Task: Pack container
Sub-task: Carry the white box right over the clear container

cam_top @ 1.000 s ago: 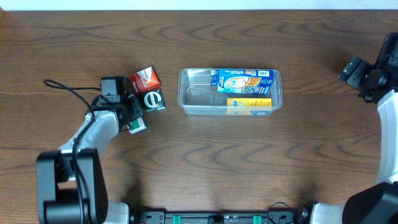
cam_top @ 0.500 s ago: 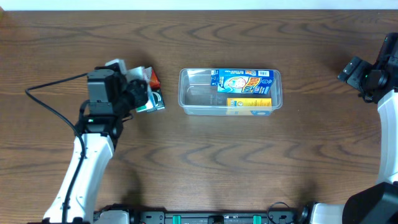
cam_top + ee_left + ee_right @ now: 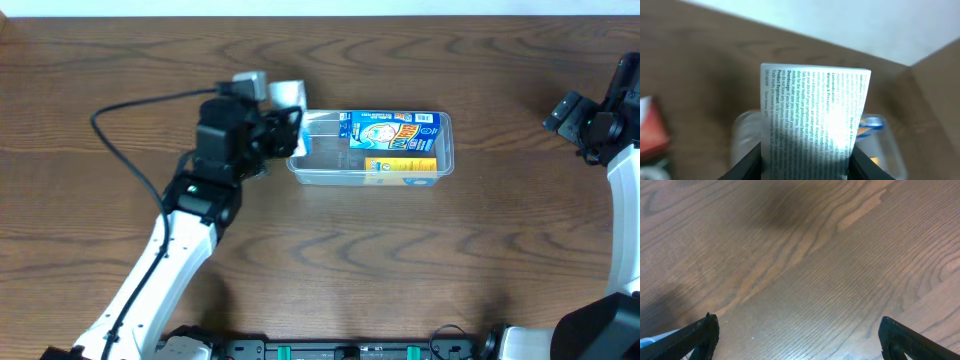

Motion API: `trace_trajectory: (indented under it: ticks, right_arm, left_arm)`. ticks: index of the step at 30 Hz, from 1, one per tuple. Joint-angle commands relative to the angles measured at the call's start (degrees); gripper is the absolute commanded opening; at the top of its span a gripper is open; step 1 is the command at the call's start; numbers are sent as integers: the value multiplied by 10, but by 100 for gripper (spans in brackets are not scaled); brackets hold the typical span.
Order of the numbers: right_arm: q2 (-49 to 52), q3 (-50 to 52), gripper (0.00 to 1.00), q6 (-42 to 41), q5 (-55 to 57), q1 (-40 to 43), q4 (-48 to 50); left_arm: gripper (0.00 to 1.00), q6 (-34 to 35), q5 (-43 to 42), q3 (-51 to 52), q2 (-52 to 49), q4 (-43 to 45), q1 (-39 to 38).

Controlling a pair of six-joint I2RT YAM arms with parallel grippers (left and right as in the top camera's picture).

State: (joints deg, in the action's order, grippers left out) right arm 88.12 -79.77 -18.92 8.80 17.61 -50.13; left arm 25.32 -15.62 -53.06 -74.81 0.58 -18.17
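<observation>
Container (image 3: 322, 160): clear plastic tub, rectangular, rounded corners, rimmed.
Pose: upright, open-topped, long side running left to right.
Place: mid-bench (image 3: 400, 260), slightly toward the far edge.
Contents: blue box (image 3: 392, 130) and yellow box (image 3: 400, 167) filled the right half.

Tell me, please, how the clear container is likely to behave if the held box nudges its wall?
The container looks thin-walled and light, so it would probably slide on the smooth wooden table rather than tip, being low and wide. The two boxes fill only its right half, so a nudge at the empty left end may swivel it.
</observation>
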Motion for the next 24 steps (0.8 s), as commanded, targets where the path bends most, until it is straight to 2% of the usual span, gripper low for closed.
trace_trajectory:
  ticks: [1,7,11,24]
  right_arm:
    - [0,-4,99,-8,4,3,0]
    - [0,-4,99,-8,4,3,0]
    - [0,-4,99,-8,4,3,0]
    - [0,-4,99,-8,4,3,0]
  left_arm:
    - [42,7,31,-53,-29,7,-40]
    - [42,-37,32,-114,-110,27,-106]
    - [42,-109,32,-135,-158,34,-142]
    - [42,-328,32,-135,-177,39,-223]
